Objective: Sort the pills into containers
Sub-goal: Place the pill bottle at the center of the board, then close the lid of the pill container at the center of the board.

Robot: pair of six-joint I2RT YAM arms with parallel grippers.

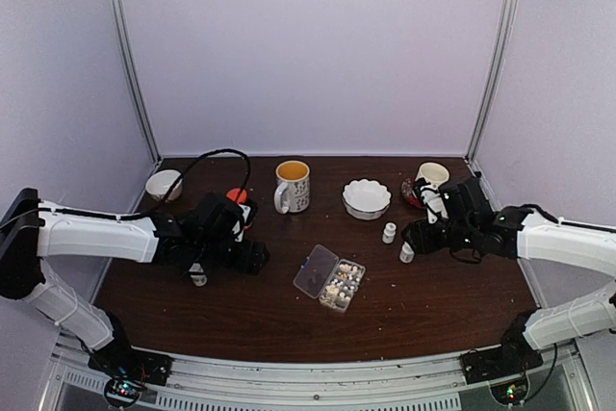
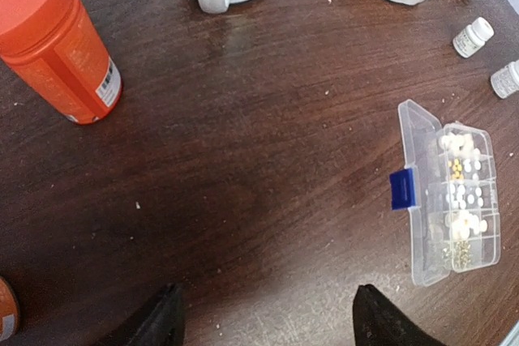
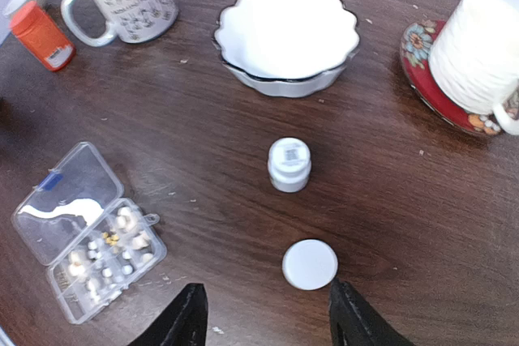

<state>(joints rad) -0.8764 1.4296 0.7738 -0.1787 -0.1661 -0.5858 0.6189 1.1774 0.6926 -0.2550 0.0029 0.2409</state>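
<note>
pills (image 2: 462, 196) in the organizer box (image 2: 415, 147); orange bottle (image 2: 57, 42) label illegible.

Pills (image 2: 462, 194) fill the clear box's containers (image 2: 492, 224) — lid flat open.

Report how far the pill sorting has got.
Done: pills lie in several compartments of the organizer box, whose lid is open. In hand: nothing; the left end effector and right end effector are both open and empty. Left: specks on the table are too small to identify; the lid is not yet closed.
</note>
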